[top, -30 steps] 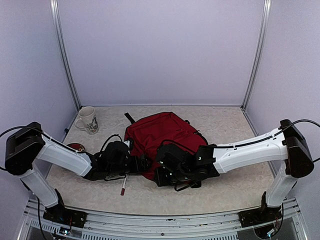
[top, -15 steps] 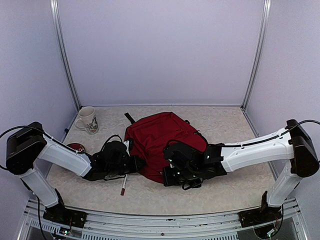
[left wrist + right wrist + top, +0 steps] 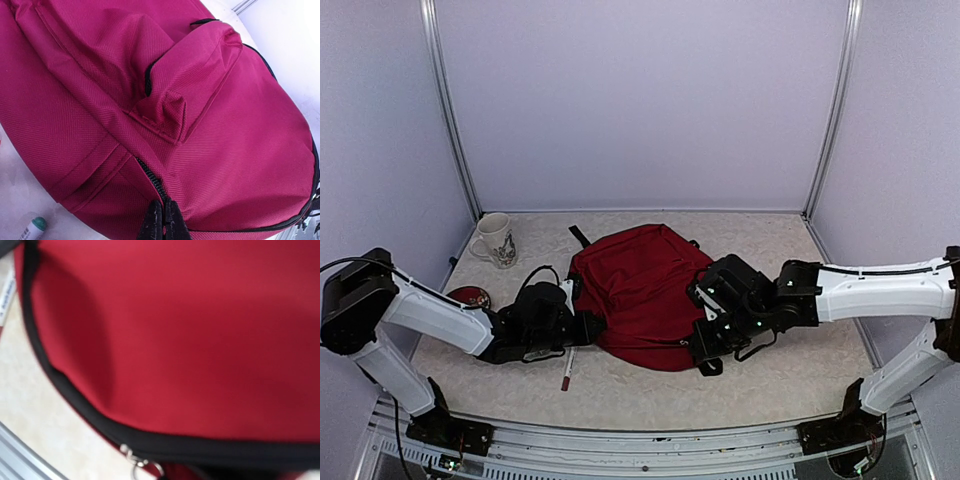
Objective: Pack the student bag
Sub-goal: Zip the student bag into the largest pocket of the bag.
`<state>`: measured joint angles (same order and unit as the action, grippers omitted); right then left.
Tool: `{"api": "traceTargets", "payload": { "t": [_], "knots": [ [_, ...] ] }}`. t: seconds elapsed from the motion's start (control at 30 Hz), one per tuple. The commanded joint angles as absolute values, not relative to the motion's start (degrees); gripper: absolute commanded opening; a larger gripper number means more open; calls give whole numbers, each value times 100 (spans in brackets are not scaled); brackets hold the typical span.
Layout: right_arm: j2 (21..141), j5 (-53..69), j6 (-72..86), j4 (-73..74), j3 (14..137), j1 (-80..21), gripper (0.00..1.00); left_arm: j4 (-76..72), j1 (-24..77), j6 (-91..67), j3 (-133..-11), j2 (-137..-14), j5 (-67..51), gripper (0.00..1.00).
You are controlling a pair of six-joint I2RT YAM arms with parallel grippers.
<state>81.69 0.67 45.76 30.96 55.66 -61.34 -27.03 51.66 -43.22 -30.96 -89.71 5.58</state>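
Observation:
The student bag (image 3: 640,290), a dark-red backpack, lies flat mid-table. My left gripper (image 3: 590,325) is at its left edge. In the left wrist view its black fingertips (image 3: 155,224) are shut together, pinching the student bag (image 3: 150,100) where the black zipper line ends. My right gripper (image 3: 708,342) is at the bag's front right edge. The right wrist view is blurred. It shows red fabric, a black zipper band (image 3: 150,440) and a metal zipper pull ring (image 3: 142,466) running off the bottom edge towards my hidden fingers, which seem shut on it.
A white patterned mug (image 3: 495,240) stands at the back left. A small red object (image 3: 470,296) lies by the left arm. A pen-like stick (image 3: 567,370) rests in front of the bag.
My left gripper has shut on the bag's left edge. The right arm has swept rightward along the bag's front edge, and the bag's front now lies flatter.

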Motion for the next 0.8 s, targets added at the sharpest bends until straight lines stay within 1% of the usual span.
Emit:
{"api": "traceTargets", "payload": {
  "t": [0.0,0.17,0.27,0.37,0.43,0.5,0.53,0.57,0.6,0.63,0.67,0.7,0.77],
  "knots": [
    [7737,268,4007,4222,5689,-5693,0,-2105,5072,-3805,-3093,-8683,1181,0],
    [7794,416,3329,4640,6087,-5258,0,-1767,4823,-3420,-2983,-8064,1699,0],
    [8069,463,2789,4924,6633,-4996,0,-1558,4524,-3141,-3003,-7696,1770,0],
    [8440,420,2256,5229,7197,-4965,0,-1305,4382,-2916,-3062,-7244,1970,0],
    [8625,420,2045,5228,7432,-4958,0,-1236,4324,-2839,-3039,-7049,1970,0],
    [8790,596,1899,5116,7584,-4949,0,-1437,4316,-2541,-3000,-6953,1558,1],
    [8864,739,1845,5041,7647,-4948,0,-1565,4356,-2295,-3003,-6927,1203,29],
    [8962,901,1809,4969,7700,-4949,0,-1644,4472,-2053,-3037,-6869,1029,59],
    [9030,1034,1779,4912,7751,-4951,0,-1742,4703,-1707,-3066,-6763,1005,73],
    [9073,1127,1757,4876,7790,-4954,0,-1857,4969,-1272,-3063,-6631,1074,80],
    [9115,1178,1735,4855,7817,-4950,0,-2034,5315,-782,-3022,-6481,1132,82],
    [9145,1220,1724,4830,7836,-4954,0,-2235,5644,-211,-2954,-6314,1108,83],
    [9167,1326,1702,4789,7858,-4953,0,-2681,6147,973,-2734,-6080,651,83]
  ]
}}
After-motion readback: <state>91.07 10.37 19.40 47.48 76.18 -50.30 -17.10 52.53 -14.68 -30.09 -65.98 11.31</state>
